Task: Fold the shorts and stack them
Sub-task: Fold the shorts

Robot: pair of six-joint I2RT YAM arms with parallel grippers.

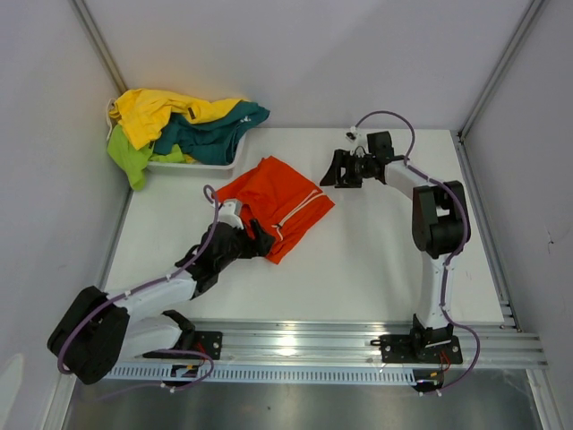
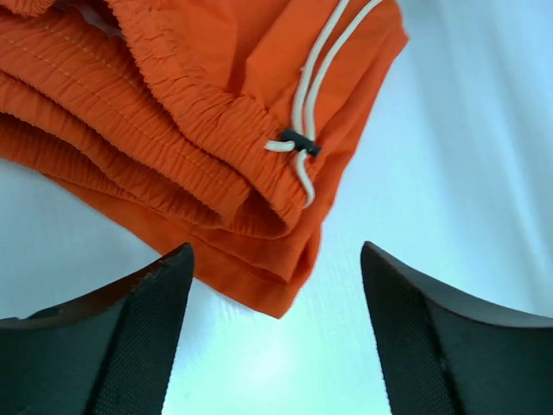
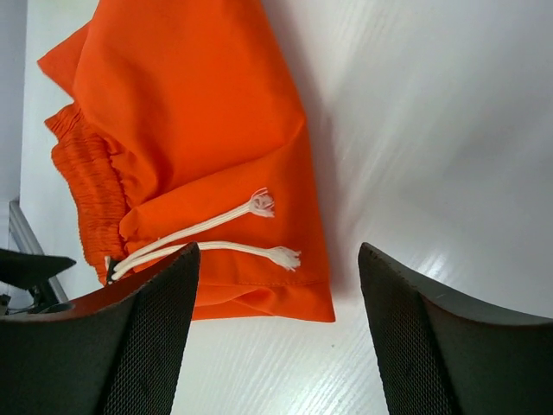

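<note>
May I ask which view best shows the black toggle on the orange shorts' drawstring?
The left wrist view: the small black plastic toggle is close and sharp on the white cord drawstring of the orange fabric shorts. The right wrist view barely shows it; the top view shows it only as a small dark spot.

L fingers (image 2: 112, 346) apart, R fingers (image 3: 449, 346) apart, both empty

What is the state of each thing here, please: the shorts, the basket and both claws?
orange shorts, folded, lying on the table, held by no claw.
yellow shorts, crumpled in the basket.
teal shorts, crumpled, hanging over the basket's rim.
lime-green shorts, draped over the basket's side.
left claw, open, empty.
right claw, open, empty.
</note>
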